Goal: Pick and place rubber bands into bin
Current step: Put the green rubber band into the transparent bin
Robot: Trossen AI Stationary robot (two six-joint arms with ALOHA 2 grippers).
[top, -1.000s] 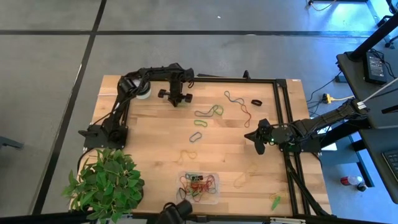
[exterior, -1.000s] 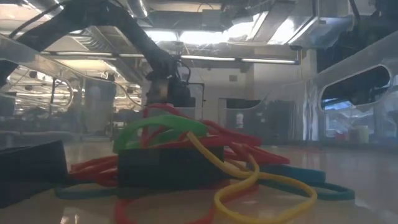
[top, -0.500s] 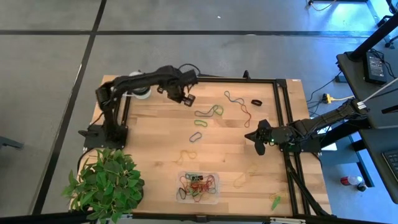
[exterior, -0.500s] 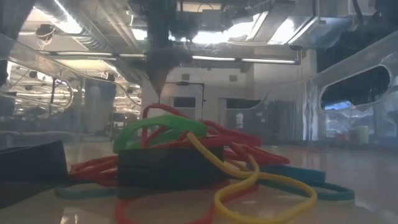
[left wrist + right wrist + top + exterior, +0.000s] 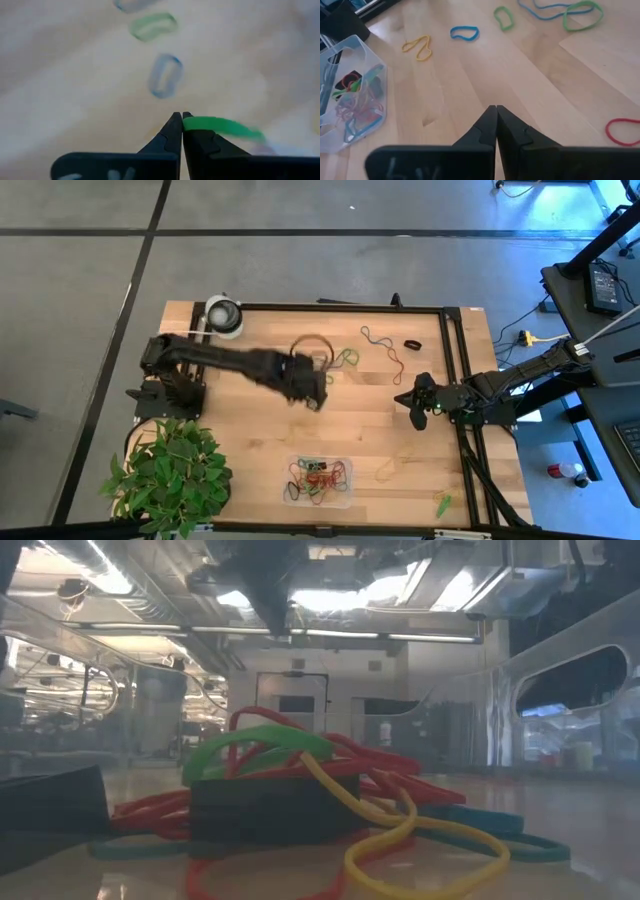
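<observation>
Loose rubber bands lie flat on the wooden table: a green one [image 5: 348, 358], a blue one [image 5: 378, 340], a black one [image 5: 412, 343] and a yellow one [image 5: 385, 470]. The clear bin [image 5: 320, 480] sits near the near edge and holds a tangle of bands [image 5: 300, 800]. My left gripper [image 5: 310, 390] is shut above the middle of the table; its wrist view shows its fingertips [image 5: 178, 116] beside a blurred green band [image 5: 220, 127], with a blue band [image 5: 165, 75] beyond. My right gripper [image 5: 415, 402] is shut [image 5: 496, 107] and hovers over bare wood at the right. My left gripper's shut fingertips stand right at one end [image 5: 192, 122] of the blurred green band. Whether they touch or hold it, I cannot tell.
A round white-and-grey object [image 5: 224, 315] stands at the far left corner. A potted plant [image 5: 170, 475] fills the near left corner. A black frame rail [image 5: 450, 360] runs along the far and right sides. A red band [image 5: 622, 131] lies near my right gripper.
My left arm has swung out from the far left corner, beside the round object, toward the right and near side, and its gripper now hangs over the middle of the table. In the low view it has risen to near the top.
</observation>
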